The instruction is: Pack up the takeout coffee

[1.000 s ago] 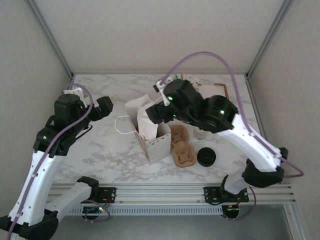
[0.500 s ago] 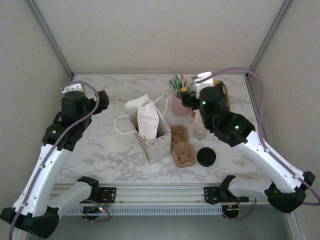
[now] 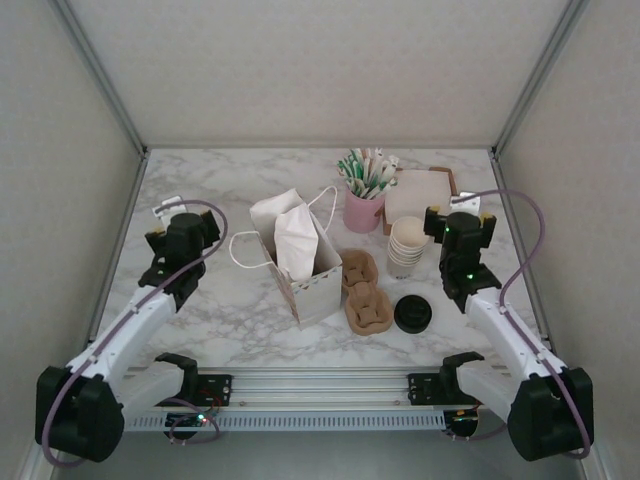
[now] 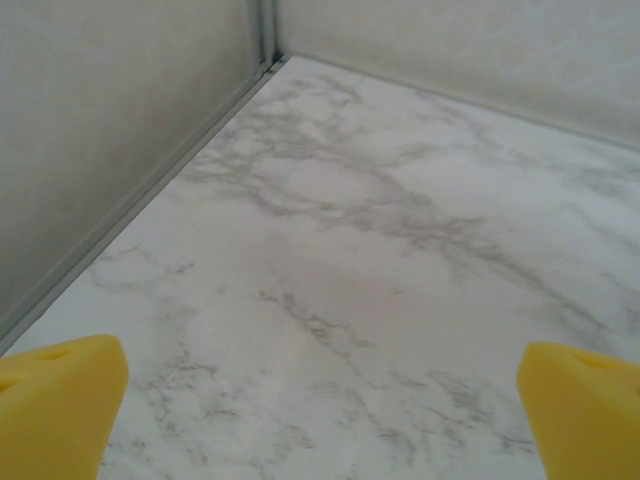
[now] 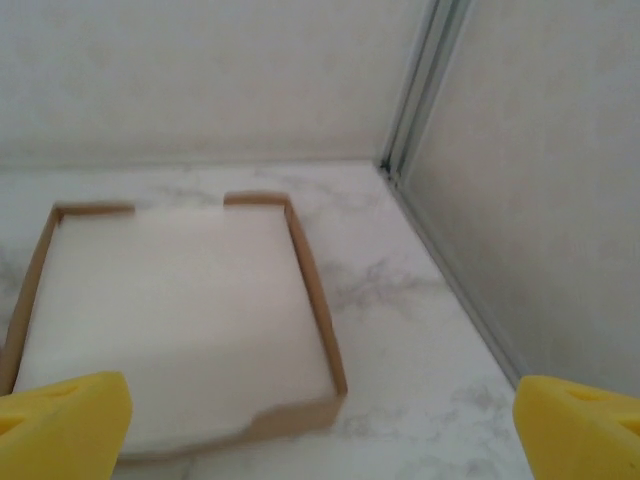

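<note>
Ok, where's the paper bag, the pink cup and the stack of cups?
paper bag (image 3: 318,288), top view, its front wall.
pink cup (image 3: 360,213), top view, its side.
stack of cups (image 3: 406,248), top view, its side.

The white-and-black left arm lies folded low down the left side of the overhead frame, and its black left gripper is aimed up-frame at mid-height. The white-and-black right arm mirrors it on the right side, black right gripper likewise. In the wrist views, the yellow left finger pads and yellow right finger pads sit out in the bottom corners, jaws spread wide.
</note>
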